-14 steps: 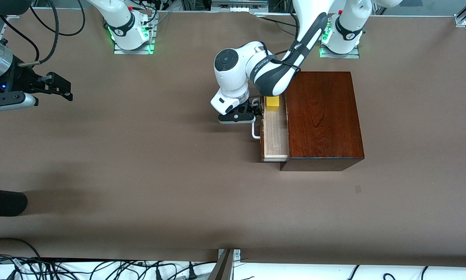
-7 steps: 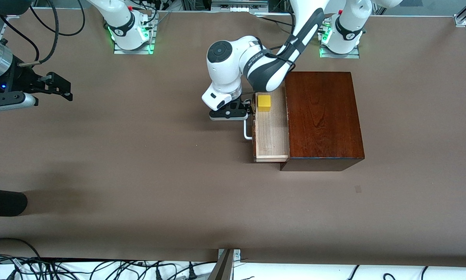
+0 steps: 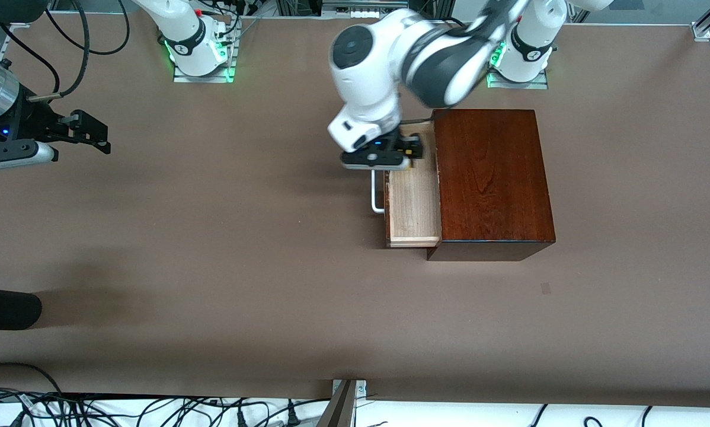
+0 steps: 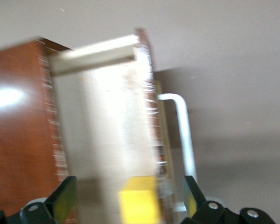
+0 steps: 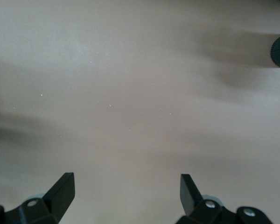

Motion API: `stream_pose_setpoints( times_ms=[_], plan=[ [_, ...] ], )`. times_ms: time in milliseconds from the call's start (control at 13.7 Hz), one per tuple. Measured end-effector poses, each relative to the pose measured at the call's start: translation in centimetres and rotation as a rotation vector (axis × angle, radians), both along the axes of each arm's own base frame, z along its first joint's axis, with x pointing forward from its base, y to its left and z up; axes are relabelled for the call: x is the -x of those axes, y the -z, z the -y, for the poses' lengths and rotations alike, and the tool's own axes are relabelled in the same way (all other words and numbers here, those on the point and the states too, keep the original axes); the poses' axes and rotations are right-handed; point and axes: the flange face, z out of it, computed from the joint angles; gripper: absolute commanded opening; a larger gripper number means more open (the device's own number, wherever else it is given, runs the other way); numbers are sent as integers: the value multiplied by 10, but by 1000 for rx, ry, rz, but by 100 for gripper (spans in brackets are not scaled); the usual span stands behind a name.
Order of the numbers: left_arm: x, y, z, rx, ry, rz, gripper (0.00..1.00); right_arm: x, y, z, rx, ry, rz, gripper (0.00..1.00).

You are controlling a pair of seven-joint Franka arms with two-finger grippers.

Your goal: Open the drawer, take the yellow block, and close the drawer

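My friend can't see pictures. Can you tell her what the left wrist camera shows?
The yellow block sits in the open drawer, below the left gripper's wide-open jaws. The drawer's white handle sticks out over the brown table.

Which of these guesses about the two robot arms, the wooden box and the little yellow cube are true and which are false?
1. The drawer is pulled partly out of the dark wooden box. True.
2. The yellow block lies on the table beside the box. False: it sits in the drawer, below the open fingers of the left end effector.
3. The left end effector is shut on the white handle. False: it is open over the drawer, clear of the handle.
4. The right end effector is open over bare table, waiting. True.
5. The box has its lid off. False: its top is whole.
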Motion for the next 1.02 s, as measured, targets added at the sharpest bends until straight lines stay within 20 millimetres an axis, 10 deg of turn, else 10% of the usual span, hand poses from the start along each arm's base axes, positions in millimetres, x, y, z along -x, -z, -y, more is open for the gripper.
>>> stream_pose_setpoints(
  times_ms=[512,804,1023],
  plan=[
    [-52,-101,-167,60,119,-133,100,8,6,-52,-12,-96,-38,100],
    [-85,-103,-306,167,64,-271,100,28,38,-161,-108,-323,-141,100],
    [-95,-111,-357,199,43,-260,100,74,45,-275,-129,-557,-128,100]
  ],
)
